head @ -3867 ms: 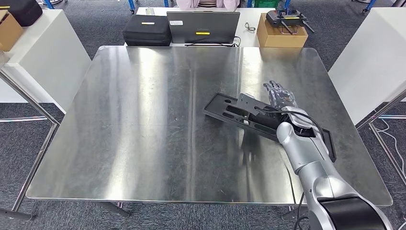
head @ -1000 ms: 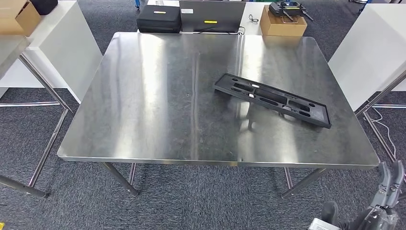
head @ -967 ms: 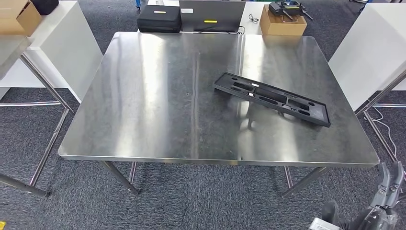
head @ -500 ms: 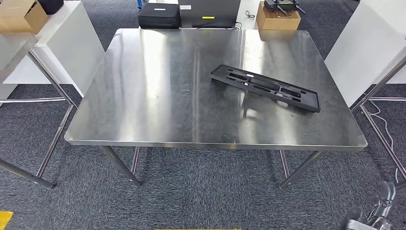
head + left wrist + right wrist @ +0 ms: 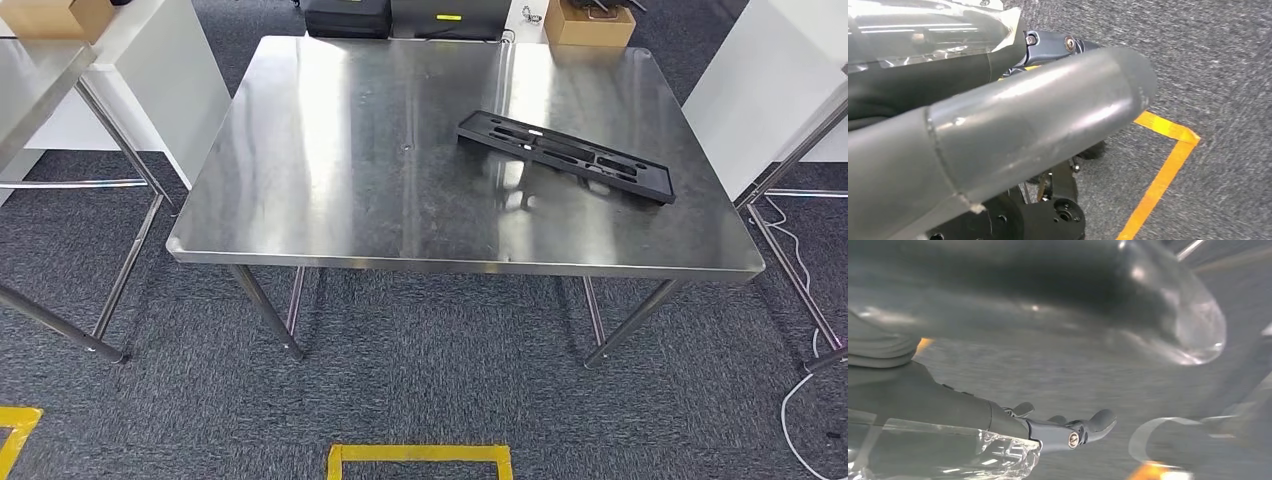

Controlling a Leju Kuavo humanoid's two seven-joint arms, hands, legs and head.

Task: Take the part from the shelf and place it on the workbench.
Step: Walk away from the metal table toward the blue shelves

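Observation:
The part (image 5: pixel 565 157), a long black plastic tray with cut-outs, lies flat on the right half of the steel workbench (image 5: pixel 330 180), with nothing touching it. The left wrist view shows my left hand (image 5: pixel 1038 100) over grey carpet, its thick grey thumb across the picture and nothing in it. My right hand (image 5: pixel 1058 430) hangs above the floor in the right wrist view, its fingers stretched out and apart and holding nothing.
White cabinets stand to the left (image 5: pixel 190 70) and right (image 5: pixel 760 80) of the workbench. A black case (image 5: pixel 345 18) and a cardboard box (image 5: pixel 595 22) sit behind it. A metal shelf frame (image 5: pixel 40 90) is at the left, and yellow floor tape (image 5: pixel 420 455) lies in front.
The whole head view has shifted: the camera has backed away from the workbench. My right hand has dropped out of the lower right corner. The part has stayed where it lies.

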